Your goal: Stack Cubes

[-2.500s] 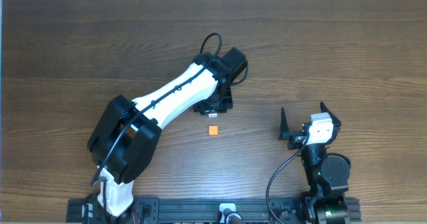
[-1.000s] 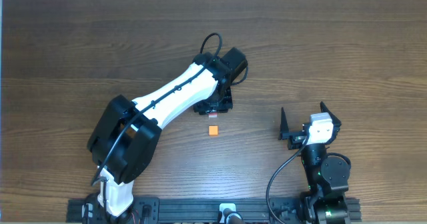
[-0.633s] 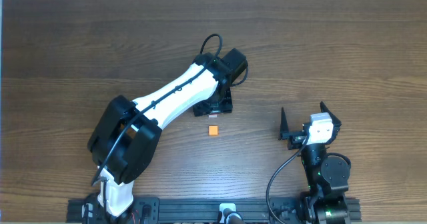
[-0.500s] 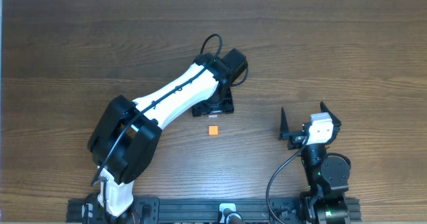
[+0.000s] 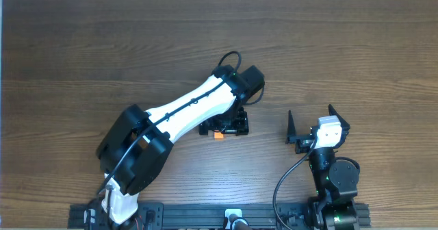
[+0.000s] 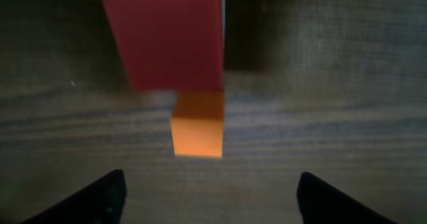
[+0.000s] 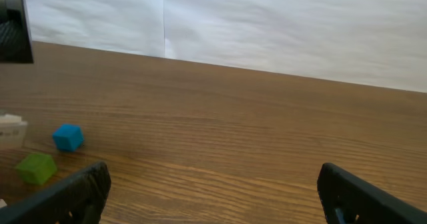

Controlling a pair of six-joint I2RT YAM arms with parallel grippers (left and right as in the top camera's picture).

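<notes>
Left hand (image 6: 210,187) has its fingers spread wide over the tabletop (image 6: 320,117); the orange cube (image 6: 197,132) sits just ahead, between them, the red cube (image 6: 170,37) close behind it. Right hand (image 7: 212,169) is spread too, green cube (image 7: 37,167) then blue cube (image 7: 68,137) off beyond one finger

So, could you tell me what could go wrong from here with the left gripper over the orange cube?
One risk: the red block sits right beside the orange cube, so the open left gripper might bump or catch it. Another: the orange cube is small against the wide finger gap, so it could twist or slip during closing.
</notes>
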